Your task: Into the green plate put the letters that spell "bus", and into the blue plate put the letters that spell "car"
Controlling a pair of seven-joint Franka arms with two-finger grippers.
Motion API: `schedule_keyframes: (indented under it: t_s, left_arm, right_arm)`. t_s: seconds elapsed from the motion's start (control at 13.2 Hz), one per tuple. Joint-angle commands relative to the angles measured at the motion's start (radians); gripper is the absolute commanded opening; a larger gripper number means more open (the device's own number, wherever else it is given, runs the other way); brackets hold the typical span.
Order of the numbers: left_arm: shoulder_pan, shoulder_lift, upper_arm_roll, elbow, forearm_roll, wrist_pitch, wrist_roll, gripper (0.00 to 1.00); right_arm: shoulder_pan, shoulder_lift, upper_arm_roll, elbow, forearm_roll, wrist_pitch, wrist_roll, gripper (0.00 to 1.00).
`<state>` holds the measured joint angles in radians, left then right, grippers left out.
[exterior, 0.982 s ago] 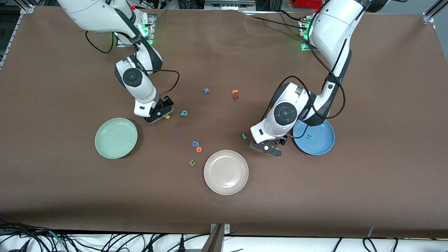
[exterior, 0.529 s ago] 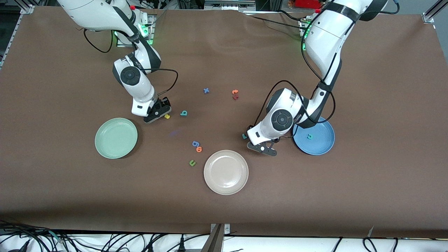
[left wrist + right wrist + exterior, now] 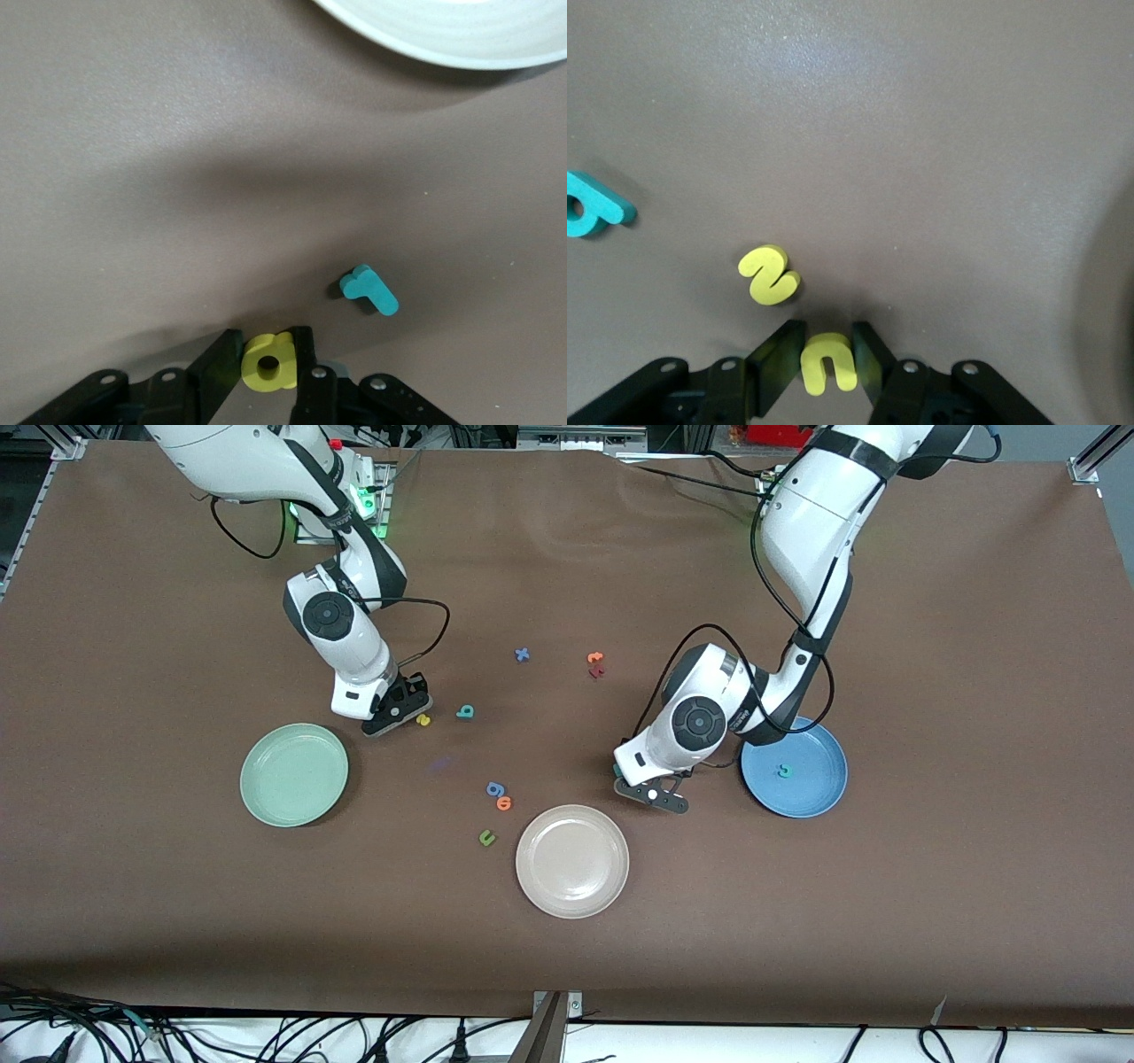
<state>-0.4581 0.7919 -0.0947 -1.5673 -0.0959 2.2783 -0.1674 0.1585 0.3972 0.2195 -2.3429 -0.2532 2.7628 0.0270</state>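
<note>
My left gripper is down at the table between the beige plate and the blue plate, shut on the yellow a. The teal r lies just beside it. A teal c lies in the blue plate. My right gripper is low beside the green plate, shut on the yellow u. The yellow s lies right next to it. The teal b sits a little farther toward the left arm's end.
The beige plate stands nearest the front camera. A blue g, an orange o and a green u lie between it and the green plate. A blue x and orange and dark red letters lie nearer the bases.
Both grippers have closed, the left on the yellow a, the right on the yellow u. The left hand has slid away from the blue plate, toward the teal r.
</note>
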Motion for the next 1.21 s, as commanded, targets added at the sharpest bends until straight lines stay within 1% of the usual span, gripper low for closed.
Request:
schedule_keyframes:
  t_s: [0.0,0.3,0.38,0.53,0.6,0.68,0.83,0.91,0.98,1.06,1.13]
  left_arm:
    - [-0.001,-0.023,0.016,0.016,-0.008,-0.058,-0.006,0.06]
    - [0.091,-0.129,0.016,0.019,0.013,-0.222,0.032,0.07]
    - [0.116,-0.147,0.016,0.019,0.037,-0.255,0.063,0.07]
    - [0.165,-0.160,0.016,0.018,0.128,-0.313,0.115,0.08]
    - [0.183,-0.161,0.016,0.010,0.174,-0.325,0.130,0.13]
    - [0.205,-0.160,0.015,-0.003,0.204,-0.327,0.134,0.16]
    - [0.225,-0.149,0.015,-0.034,0.209,-0.327,0.134,0.16]
    - [0.240,-0.137,0.015,-0.034,0.209,-0.327,0.134,0.19]
    - [0.246,-0.135,0.015,-0.034,0.209,-0.327,0.134,0.44]
    - [0.246,-0.135,0.015,-0.033,0.209,-0.327,0.134,0.99]
    - [0.248,-0.137,0.013,-0.030,0.209,-0.327,0.134,1.00]
  right_arm:
    - [-0.008,-0.026,0.000,-0.019,0.000,-0.003,0.010,0.20]
    - [-0.008,-0.075,0.000,0.026,0.003,-0.127,0.008,0.20]
    - [-0.013,-0.083,0.000,0.039,0.005,-0.146,0.008,0.20]
    - [-0.016,-0.101,-0.002,0.080,0.054,-0.219,-0.002,0.20]
    - [-0.022,-0.109,-0.005,0.106,0.060,-0.253,-0.008,0.20]
    - [-0.033,-0.109,-0.015,0.126,0.060,-0.267,-0.033,0.20]
    - [-0.056,-0.098,-0.064,0.163,0.068,-0.265,-0.093,0.20]
    - [-0.072,-0.089,-0.092,0.181,0.068,-0.267,-0.142,0.20]
    - [-0.077,-0.083,-0.123,0.194,0.068,-0.267,-0.191,0.19]
    - [-0.085,-0.071,-0.155,0.201,0.068,-0.267,-0.229,0.19]
    - [-0.096,-0.054,-0.170,0.214,0.068,-0.264,-0.252,0.19]
